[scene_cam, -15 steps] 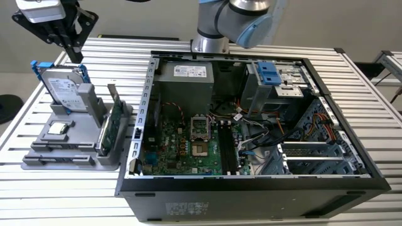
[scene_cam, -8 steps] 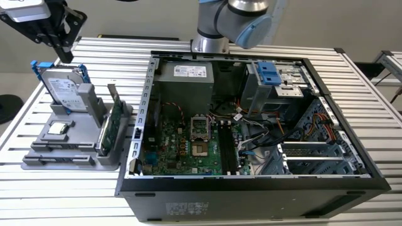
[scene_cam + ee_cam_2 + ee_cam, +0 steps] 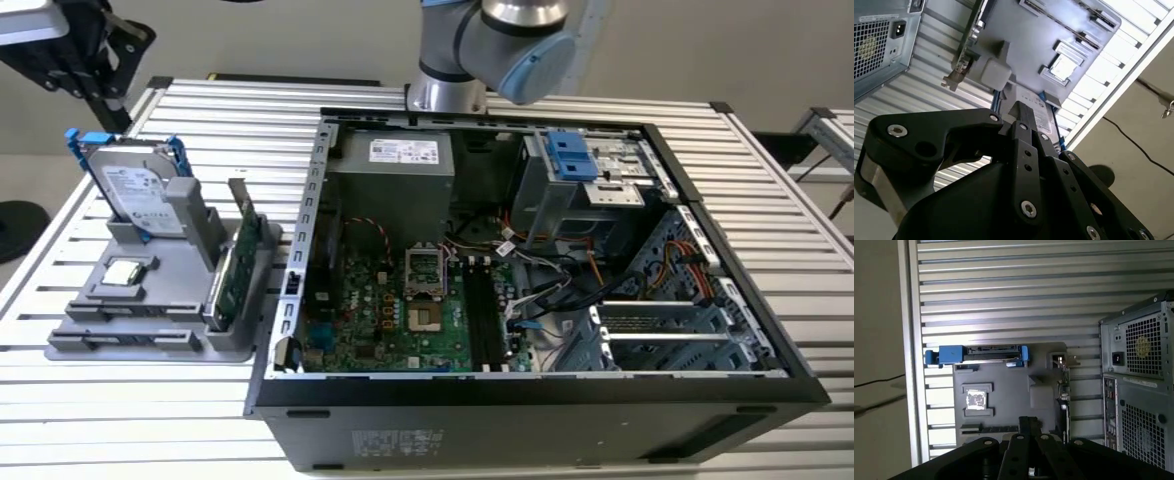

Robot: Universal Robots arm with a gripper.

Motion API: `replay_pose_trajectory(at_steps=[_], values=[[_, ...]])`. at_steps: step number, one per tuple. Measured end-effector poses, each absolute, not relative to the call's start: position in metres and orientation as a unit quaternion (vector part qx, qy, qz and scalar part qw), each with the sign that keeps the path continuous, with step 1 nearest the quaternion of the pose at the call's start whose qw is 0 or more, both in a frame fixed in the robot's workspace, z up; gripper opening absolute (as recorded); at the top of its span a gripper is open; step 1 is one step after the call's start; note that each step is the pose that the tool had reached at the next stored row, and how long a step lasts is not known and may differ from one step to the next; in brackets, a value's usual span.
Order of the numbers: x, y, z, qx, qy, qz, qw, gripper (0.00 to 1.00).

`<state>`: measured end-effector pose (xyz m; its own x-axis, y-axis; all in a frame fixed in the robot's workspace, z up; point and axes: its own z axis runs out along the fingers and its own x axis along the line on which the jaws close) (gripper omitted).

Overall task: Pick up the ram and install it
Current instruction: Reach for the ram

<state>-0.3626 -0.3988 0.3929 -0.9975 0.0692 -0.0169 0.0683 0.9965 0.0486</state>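
Silver-grey arm [image 3: 447,60] with pale blue joint cap [image 3: 541,62]; black gripper [image 3: 1023,117] linkage, silver screws [image 3: 1028,209].

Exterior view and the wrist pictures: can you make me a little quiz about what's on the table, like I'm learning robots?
1. True or false: the hard drive with blue rails stands upright in the grey holder.
2. Pick one: in the first wrist view, what lies just beyond the gripper? A) the grey holder B) a keyboard C) a person's hand
3. Fill in the gap: the holder sits on the slatted table at the exterior view's ____ of the open computer case.

Key: 1 true; 2 A; 3 left.
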Motion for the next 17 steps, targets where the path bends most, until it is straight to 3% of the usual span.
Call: replay_pose_trajectory(at_steps=[17], values=[[-0.387,-0.399,0.393,0.034,0.999,0.024,0.009,0.00]])
